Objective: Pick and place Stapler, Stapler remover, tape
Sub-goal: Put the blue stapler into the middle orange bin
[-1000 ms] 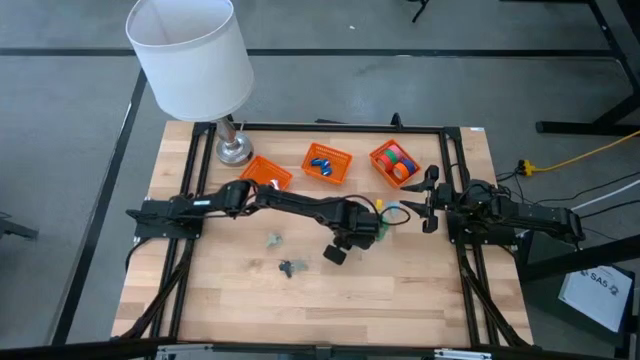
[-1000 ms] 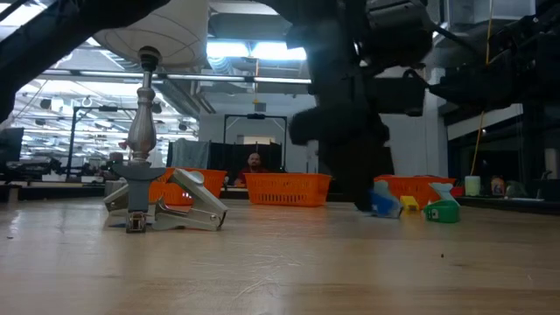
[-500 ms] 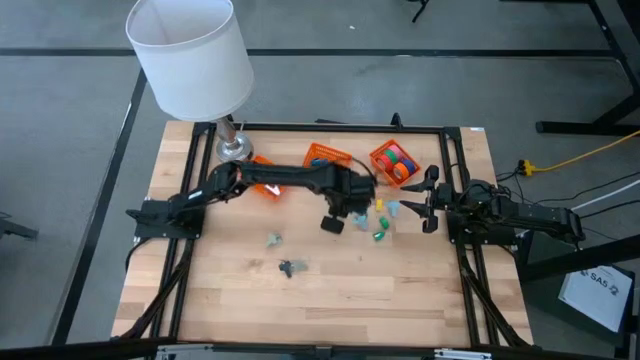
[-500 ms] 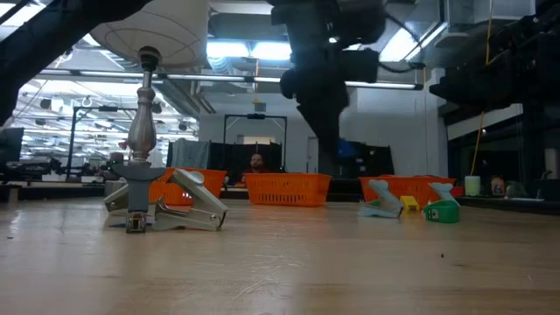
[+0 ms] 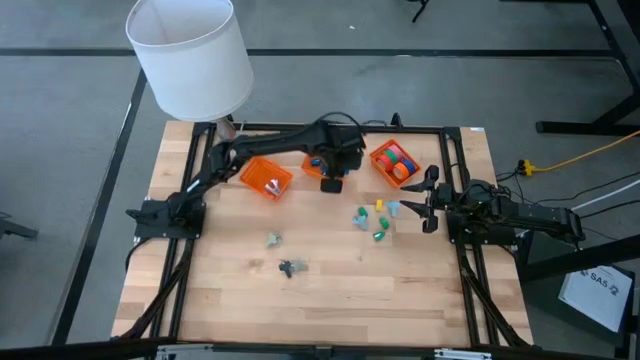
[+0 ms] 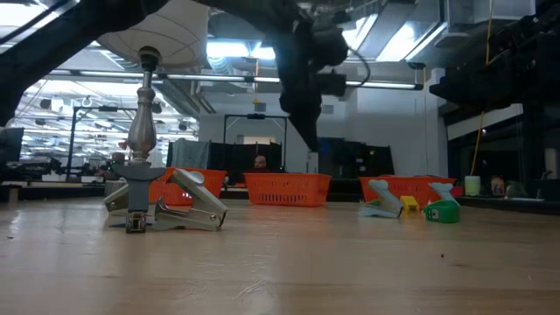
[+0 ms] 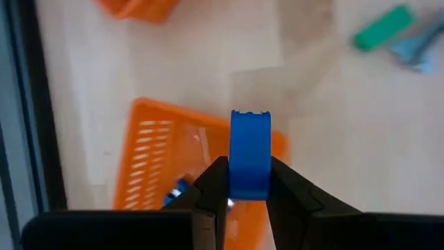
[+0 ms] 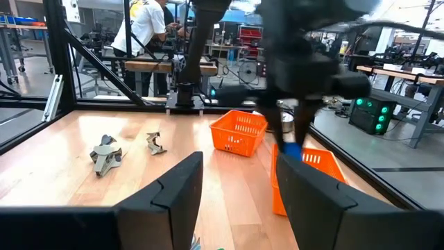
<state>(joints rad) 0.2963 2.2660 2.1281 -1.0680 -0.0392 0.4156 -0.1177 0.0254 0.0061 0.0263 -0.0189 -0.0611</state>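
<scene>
My left gripper [image 5: 332, 180] hangs over the middle orange basket [image 5: 345, 160], shut on a small blue block [image 7: 250, 156], perhaps a mini stapler. Another blue piece [image 7: 177, 191] lies in that basket [image 7: 156, 163]. The right basket [image 5: 380, 152] holds red, green and orange tape rolls [image 5: 398, 160]. Two grey staple removers [image 5: 272, 238] [image 5: 291, 267] lie on the table's middle left. My right gripper [image 5: 428, 200] waits open at the right edge, level, with nothing in it. My left gripper pinches the blue block's two flat sides [image 7: 250, 187] between its two fingers [image 7: 216, 187]. The fingers slant down from above. The block stands on edge past the fingertips, lifted clear above the basket.
A left basket [image 5: 265, 177] sits beside the lamp, whose white shade [image 5: 190, 55] overhangs the far left corner. Small teal, yellow, light blue and green pieces [image 5: 375, 218] lie close before my right gripper. Bare wood lies toward the near edge.
My left gripper has swung from the table's middle toward the far edge and risen, carrying the blue block clear of the table to above the middle basket. It has uncovered the coloured pieces that it stood over. Its grip has not changed.
</scene>
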